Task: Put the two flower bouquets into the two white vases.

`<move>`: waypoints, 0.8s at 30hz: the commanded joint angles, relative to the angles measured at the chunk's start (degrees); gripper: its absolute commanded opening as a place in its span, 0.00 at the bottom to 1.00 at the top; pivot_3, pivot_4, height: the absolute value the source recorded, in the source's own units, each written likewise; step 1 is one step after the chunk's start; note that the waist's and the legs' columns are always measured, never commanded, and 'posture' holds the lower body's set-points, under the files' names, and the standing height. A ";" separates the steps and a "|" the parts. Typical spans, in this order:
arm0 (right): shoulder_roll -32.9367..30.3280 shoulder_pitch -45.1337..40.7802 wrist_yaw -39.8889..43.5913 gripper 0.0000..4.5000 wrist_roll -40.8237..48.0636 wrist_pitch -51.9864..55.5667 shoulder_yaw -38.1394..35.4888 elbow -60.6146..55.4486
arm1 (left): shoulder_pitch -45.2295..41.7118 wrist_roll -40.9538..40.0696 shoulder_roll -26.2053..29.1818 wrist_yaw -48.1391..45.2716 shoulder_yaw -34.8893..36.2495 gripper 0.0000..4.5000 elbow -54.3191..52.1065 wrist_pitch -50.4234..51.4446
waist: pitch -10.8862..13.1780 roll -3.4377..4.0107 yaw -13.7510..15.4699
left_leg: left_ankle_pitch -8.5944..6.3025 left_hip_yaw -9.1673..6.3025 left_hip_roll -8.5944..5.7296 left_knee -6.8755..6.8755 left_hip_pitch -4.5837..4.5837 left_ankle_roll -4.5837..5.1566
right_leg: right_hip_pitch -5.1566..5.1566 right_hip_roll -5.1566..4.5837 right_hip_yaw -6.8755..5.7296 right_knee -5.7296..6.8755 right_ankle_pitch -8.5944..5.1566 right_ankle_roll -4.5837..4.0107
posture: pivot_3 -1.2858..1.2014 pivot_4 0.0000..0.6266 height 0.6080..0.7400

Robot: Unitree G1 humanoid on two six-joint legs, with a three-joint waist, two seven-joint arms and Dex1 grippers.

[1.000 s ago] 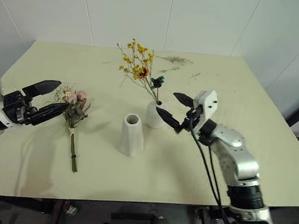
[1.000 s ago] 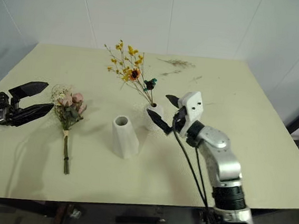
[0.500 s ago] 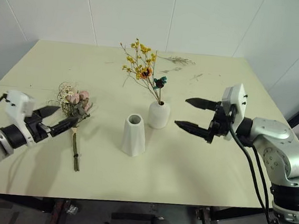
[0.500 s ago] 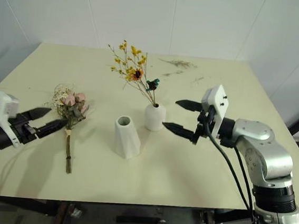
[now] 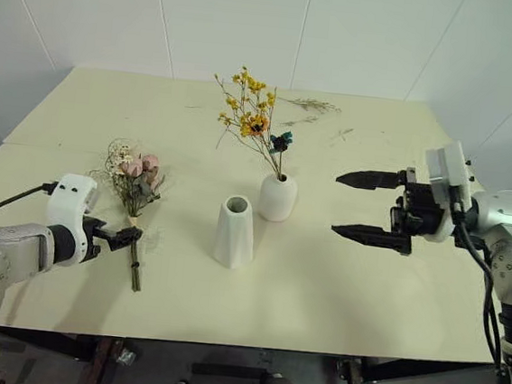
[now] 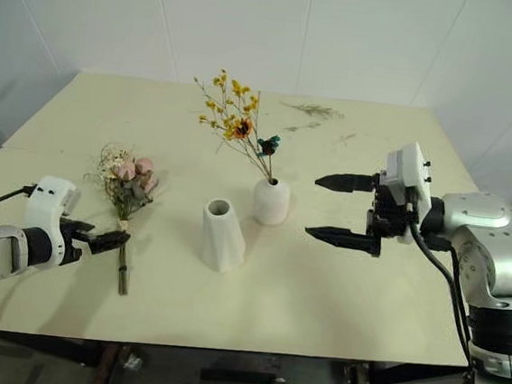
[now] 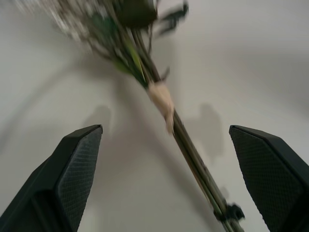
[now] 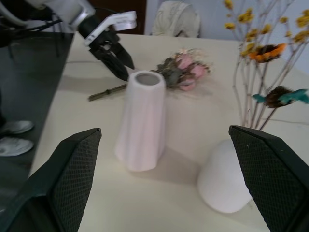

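The pink rose bouquet (image 5: pixel 135 180) lies flat on the worktop (image 5: pixel 338 282), blooms away from the robot, stems toward it. The left tool (image 5: pixel 129 237), fingers spread, hovers at its stems; the left wrist view shows the pale tie (image 7: pixel 161 99). The right tool (image 5: pixel 363 207) is spread and empty. The yellow spray (image 5: pixel 249 119) stands in the rounded vase (image 5: pixel 277 197), beside the empty faceted vase (image 5: pixel 234 233).

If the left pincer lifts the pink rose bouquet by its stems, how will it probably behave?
The pink rose bouquet with grey-green leaves will probably droop head-down, since the blooms bunch at one end. Its thin stems look light and somewhat bendy. The tie at mid-stem should keep them together between the open left pincer.
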 commanded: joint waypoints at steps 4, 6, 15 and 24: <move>-0.62 -1.22 1.21 0.99 -0.81 -0.95 -0.74 0.97 | -4.70 6.01 -2.70 3.69 -3.35 1.00 3.47 5.72 | 0.00 -0.01 0.10 | 0.01 0.00 0.00 0.06 0.01 -0.01 | 0.01 0.01 0.00 0.01 0.01 0.00 | 0.52 0.24 1.00; -0.24 -1.21 1.08 0.99 -1.07 -1.10 -0.60 1.00 | -6.47 7.66 -3.79 4.44 -4.16 1.00 4.96 6.65 | 0.00 -0.01 0.34 | 0.02 0.00 -0.01 0.10 0.03 -0.03 | 0.03 0.01 0.00 0.01 0.04 0.00 | 0.52 0.24 1.00; 0.47 -0.66 -0.58 0.99 -1.26 -0.45 -0.83 0.32 | -16.21 15.16 -14.73 9.23 -1.61 1.00 11.23 7.01 | 0.00 -0.01 1.08 | 0.03 -0.01 -0.05 0.12 0.01 -0.06 | 0.08 -0.01 0.00 -0.01 0.08 0.07 | 0.52 0.24 1.00; 0.62 -0.47 -1.31 0.99 -1.54 -0.35 -0.77 0.12 | -19.92 16.61 -18.26 13.07 -1.89 1.00 17.64 7.05 | -0.01 0.00 1.07 | 0.06 -0.01 -0.06 0.19 0.21 -0.08 | 0.29 -0.02 0.00 0.01 0.15 0.13 | 0.52 0.24 1.00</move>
